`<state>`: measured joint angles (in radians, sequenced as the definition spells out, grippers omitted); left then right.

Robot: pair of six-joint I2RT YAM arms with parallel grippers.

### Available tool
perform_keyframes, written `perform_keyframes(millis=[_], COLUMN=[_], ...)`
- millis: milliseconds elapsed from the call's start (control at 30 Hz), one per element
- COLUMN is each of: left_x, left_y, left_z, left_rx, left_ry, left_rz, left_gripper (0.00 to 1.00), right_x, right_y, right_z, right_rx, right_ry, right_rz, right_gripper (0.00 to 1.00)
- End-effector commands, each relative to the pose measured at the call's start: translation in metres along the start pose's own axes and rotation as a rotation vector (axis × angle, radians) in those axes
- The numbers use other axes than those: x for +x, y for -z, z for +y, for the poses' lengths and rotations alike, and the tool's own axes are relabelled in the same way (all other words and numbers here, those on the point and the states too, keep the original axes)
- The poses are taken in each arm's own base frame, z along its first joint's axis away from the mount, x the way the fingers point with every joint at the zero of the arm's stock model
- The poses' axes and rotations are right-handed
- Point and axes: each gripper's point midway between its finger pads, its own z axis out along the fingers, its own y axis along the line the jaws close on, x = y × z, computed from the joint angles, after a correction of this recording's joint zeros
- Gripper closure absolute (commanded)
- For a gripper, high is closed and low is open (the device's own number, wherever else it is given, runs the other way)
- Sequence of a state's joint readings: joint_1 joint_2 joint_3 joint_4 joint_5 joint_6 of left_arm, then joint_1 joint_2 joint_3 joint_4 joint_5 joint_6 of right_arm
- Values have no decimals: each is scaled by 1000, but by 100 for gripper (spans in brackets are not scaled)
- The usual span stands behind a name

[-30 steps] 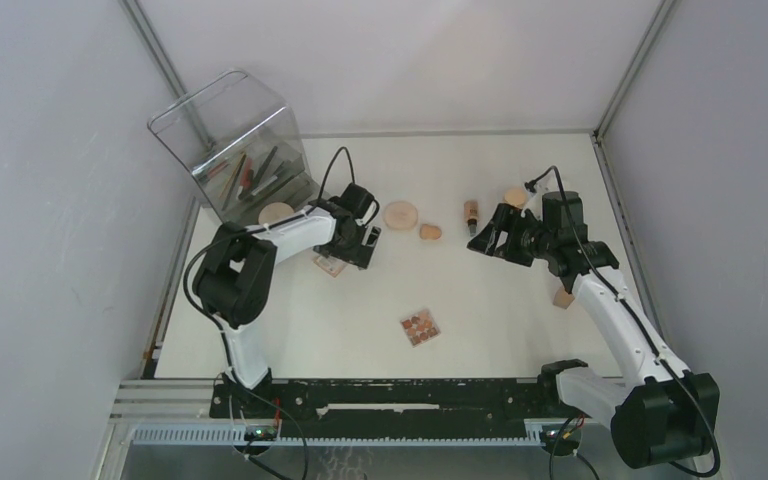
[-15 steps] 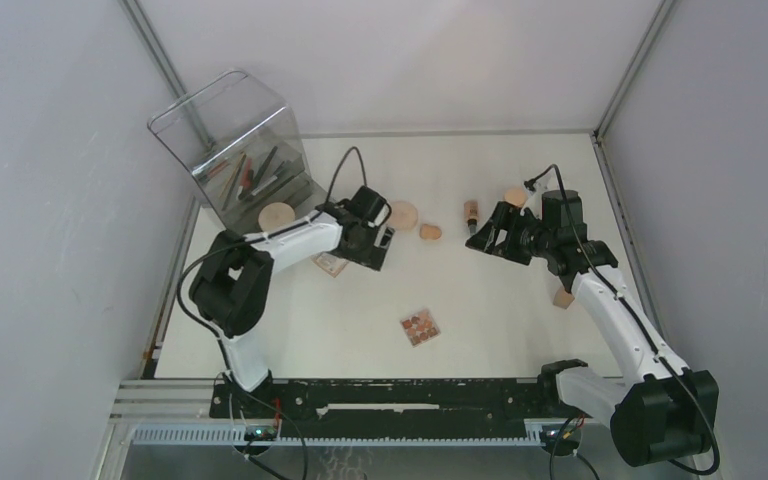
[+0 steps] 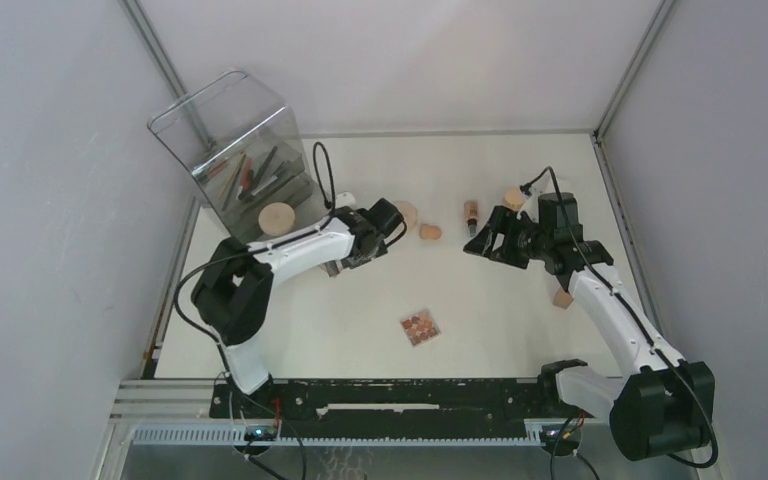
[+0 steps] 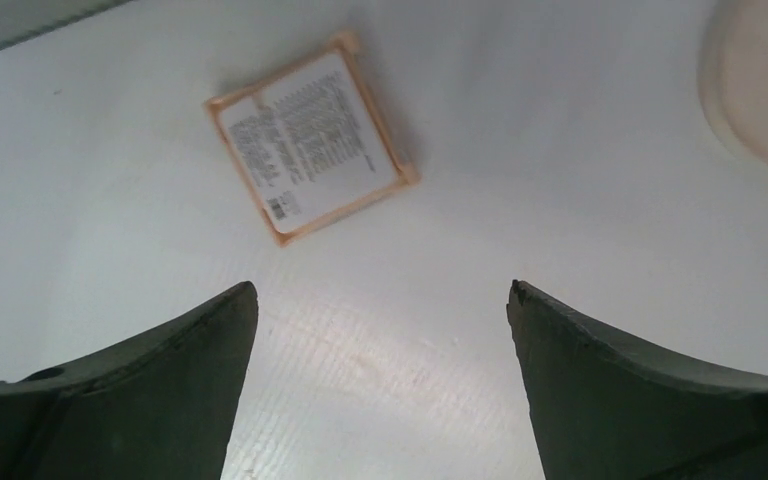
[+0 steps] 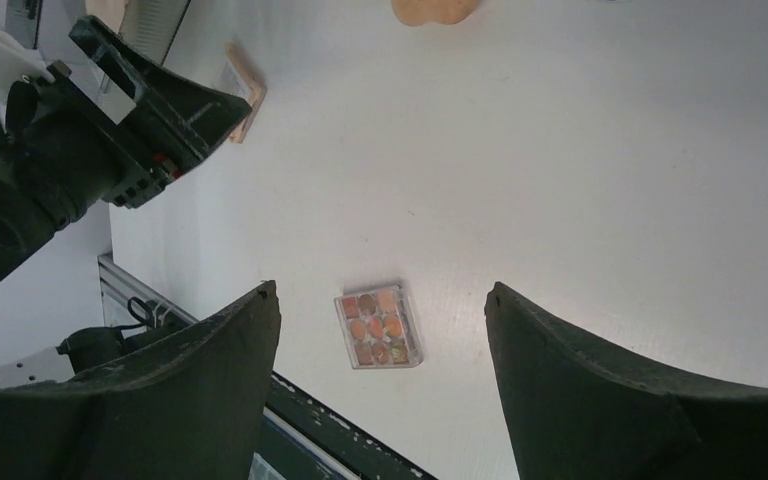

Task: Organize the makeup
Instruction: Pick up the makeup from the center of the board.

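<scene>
My left gripper [image 3: 370, 243] hangs open and empty above the table. Just past its fingers [image 4: 160, 390] a square palette [image 4: 310, 150] lies label side up, and a round peach powder disc [image 4: 760, 80] shows at the upper right. In the top view that disc [image 3: 406, 213] is partly behind the left wrist. My right gripper [image 3: 482, 238] is open and empty too, near a tan bottle [image 3: 471, 211]. Below it lies a clear palette of colour pans [image 5: 378, 327]. A beige sponge [image 3: 430, 232] sits between the two grippers.
The clear organizer box [image 3: 210, 120] stands at the back left with brushes and pencils [image 3: 255, 175] in it and a peach disc [image 3: 278, 215] at its front. A peach piece [image 3: 513, 197] and a sponge [image 3: 562, 298] lie by the right arm.
My left gripper has risen and turned, its fingers now tilted toward the label-side palette, opening a little wider. The right arm has barely shifted.
</scene>
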<state>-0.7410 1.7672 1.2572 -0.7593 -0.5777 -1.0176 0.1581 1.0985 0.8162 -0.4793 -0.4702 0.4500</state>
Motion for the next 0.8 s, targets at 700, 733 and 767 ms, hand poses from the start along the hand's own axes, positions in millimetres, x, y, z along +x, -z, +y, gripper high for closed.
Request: perform_keyframes(millis=[700, 733, 767], left_x=[-3, -4, -5], left_y=[-45, -46, -46], left_z=[45, 43, 42], left_rx=[-269, -261, -260], left_ry=[497, 488, 480], left_rz=[-22, -25, -26], left_gripper=[0, 0, 0], right_x=[12, 13, 14], right_y=[12, 11, 11], right_z=[22, 22, 22], right_rx=[-75, -72, -72], right_ry=[84, 85, 85], right_rz=[33, 36, 40], right_gripper=[18, 18, 18])
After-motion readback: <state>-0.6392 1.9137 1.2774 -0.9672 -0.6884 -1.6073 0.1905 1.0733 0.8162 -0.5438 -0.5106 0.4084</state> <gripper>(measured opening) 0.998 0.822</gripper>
